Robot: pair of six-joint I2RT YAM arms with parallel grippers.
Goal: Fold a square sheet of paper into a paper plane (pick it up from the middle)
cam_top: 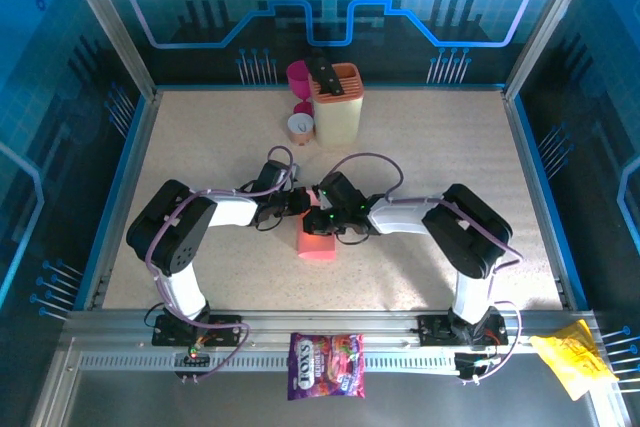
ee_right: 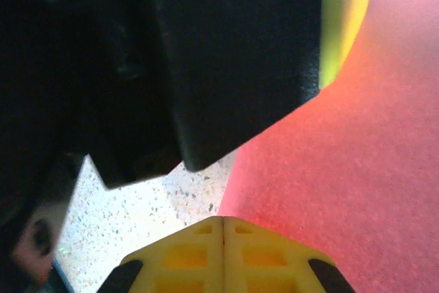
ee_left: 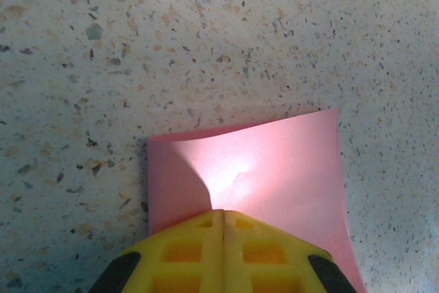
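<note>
Item: thin salmon-pink square paper sheet [cam_top: 318, 245], lying centrally, one edge curled, no plane shape yet; most folds apparently remain. Left gripper [ee_left: 223, 213] and right gripper [ee_right: 223, 220]: fingers closed, tips at sheet; grip uncertain.

Both arms are bent at the elbow, upper links rising from near-edge bases, forearms reaching inward to meet mid-table. L gripper [cam_top: 296, 203] comes in from the left and R gripper [cam_top: 322, 219] from the right, tips nearly touching, wrists angled down. L fingers [ee_left: 199, 252] are pressed together w/ no gap, pinching the edge of the square sheet of paper [ee_left: 274, 169]. R fingers [ee_right: 192, 259] are likewise closed tight. L gripper's black body sits close in front of the R wrist cam.
</note>
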